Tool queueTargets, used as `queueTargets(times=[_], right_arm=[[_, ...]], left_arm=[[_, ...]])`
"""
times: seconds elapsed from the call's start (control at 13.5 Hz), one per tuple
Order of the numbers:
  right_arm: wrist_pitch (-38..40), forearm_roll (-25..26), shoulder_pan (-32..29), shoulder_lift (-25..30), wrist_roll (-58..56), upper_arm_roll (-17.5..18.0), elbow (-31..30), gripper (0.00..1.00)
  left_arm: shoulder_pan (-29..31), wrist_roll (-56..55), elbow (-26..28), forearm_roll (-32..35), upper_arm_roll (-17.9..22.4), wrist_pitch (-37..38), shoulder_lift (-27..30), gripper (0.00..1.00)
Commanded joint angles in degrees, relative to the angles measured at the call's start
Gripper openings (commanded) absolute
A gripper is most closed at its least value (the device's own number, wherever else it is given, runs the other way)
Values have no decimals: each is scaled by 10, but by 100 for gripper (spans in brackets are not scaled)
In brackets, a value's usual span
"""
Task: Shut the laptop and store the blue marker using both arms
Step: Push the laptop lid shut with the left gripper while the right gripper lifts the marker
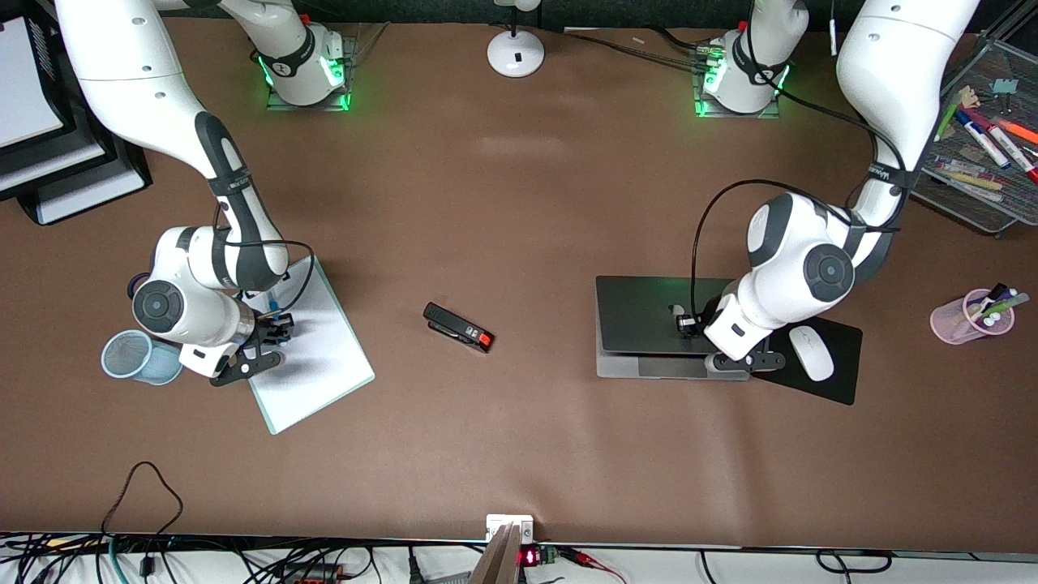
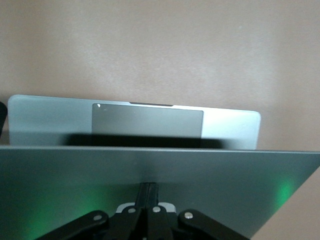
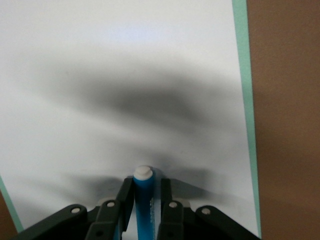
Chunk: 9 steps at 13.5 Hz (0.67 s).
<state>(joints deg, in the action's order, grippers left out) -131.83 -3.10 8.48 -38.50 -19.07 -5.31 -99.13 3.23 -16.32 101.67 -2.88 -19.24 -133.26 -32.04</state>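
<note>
A robot lab's office-desk mock-up: paper trays (image 1: 49, 154), a stapler (image 1: 459, 328), cables (image 1: 243, 564) along the table's edge.

Two glossy white arms, the right arm (image 1: 122, 89) and the left arm (image 1: 884, 73), have dark grey joint bands and round grey caps. Black cables loop beside them. Bases glow green. Black grippers show silver screws.

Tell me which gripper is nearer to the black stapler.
Right. The right gripper is closing around the blue marker over the whiteboard beside the stapler; the left gripper presses the laptop lid.
</note>
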Motion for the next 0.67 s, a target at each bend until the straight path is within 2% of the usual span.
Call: queueTargets(times=[0.0,0.15,0.37,0.59], right_arm=[[-1,-7,0,-5,0,0,12,21],[2,-7,0,-5,0,0,16,14],[3,-8,0,-2,-4,0,22,9],[5,-5,1,3,-6,0,37,7]], left_arm=[[8,13,-16,13,-1,-3,-24,0],[8,13,-16,13,-1,-14,-32,0],[9,13,-16,13,-1,-26,-45,0],[9,13,-15,13,0,-33,-55,0]])
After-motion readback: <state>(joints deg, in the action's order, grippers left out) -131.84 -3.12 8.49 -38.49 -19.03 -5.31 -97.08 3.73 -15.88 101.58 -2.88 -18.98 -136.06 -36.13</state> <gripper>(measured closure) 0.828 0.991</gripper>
